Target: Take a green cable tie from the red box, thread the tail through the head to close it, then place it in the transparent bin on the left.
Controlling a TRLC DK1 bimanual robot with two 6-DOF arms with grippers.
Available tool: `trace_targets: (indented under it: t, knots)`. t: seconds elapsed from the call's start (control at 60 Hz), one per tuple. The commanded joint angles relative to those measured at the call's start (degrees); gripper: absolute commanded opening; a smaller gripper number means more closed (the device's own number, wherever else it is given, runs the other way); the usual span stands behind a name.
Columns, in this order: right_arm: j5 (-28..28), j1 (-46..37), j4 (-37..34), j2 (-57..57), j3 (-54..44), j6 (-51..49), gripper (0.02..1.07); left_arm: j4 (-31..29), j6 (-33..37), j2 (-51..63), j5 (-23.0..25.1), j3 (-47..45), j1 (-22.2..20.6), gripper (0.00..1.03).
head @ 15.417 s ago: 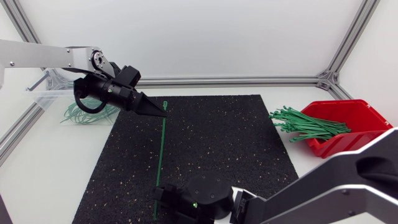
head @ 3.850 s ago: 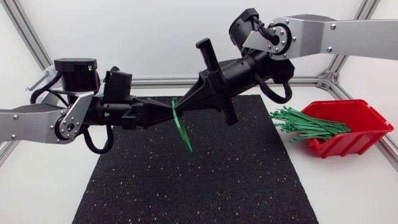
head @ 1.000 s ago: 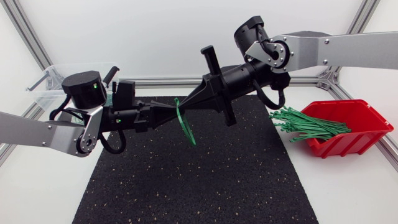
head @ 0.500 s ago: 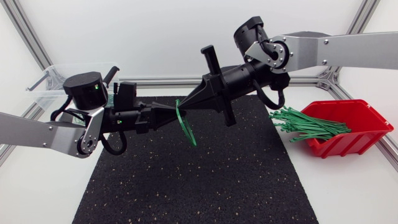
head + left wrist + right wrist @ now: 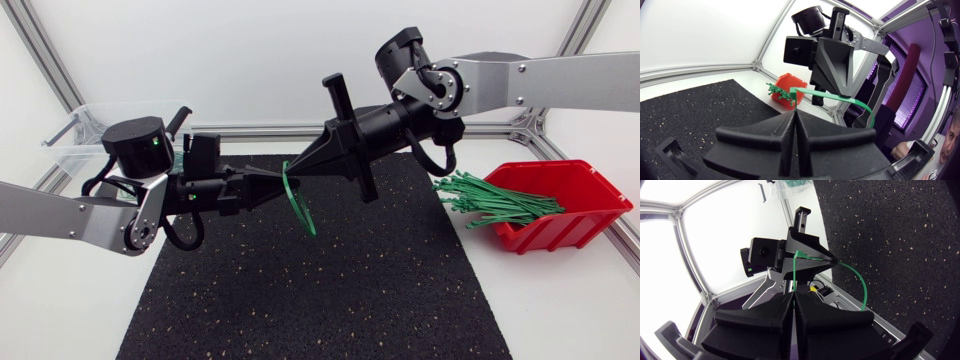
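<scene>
Green cable tie (image 5: 297,206) hung above the black mat (image 5: 330,290), near its far edge. Slim strap, bent into a loose arc. My left tool (image 5: 271,180) and right tool (image 5: 297,172) met tip to tip, each pressed together on the tie. Red box (image 5: 565,218) with spare ties (image 5: 495,200) sat at the bench (image 5: 560,300) right edge. Transparent bin (image 5: 75,135) sat far left, behind my left arm. Both were well apart from the tie.

Left gripper (image 5: 272,180) and right gripper (image 5: 297,172) tip to tip above black speckled mat (image 5: 330,290).
Green plastic cable tie (image 5: 301,208) between them; red plastic box (image 5: 590,200) right, transparent plastic bin (image 5: 75,135) rear left.
</scene>
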Motion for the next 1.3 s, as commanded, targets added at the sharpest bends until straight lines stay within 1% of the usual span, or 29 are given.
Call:
trace_targets:
  t: [0.0, 0.183, 0.4, 1.283]
  knots:
    - [-0.34, -0.01, 0.38, 1.29, -1.46, 1.54, 0.07, 1.14, -1.11, -1.25, 0.18, -1.53, -0.65, 0.04]
    - [-0.34, -0.01, 0.38, 0.76, -1.64, 1.54, 0.07, 1.58, -1.02, -1.51, 0.18, -1.62, -0.48, 0.04]
    - [-0.43, -0.10, 0.38, 0.06, -1.90, 1.45, 0.07, 2.10, -0.94, -0.89, 0.09, -1.53, 0.75, 0.04]
    - [-0.52, -0.89, 0.55, -1.70, -2.52, 1.45, 0.07, 2.45, -0.85, -0.54, 0.09, -1.53, 0.93, 0.04]
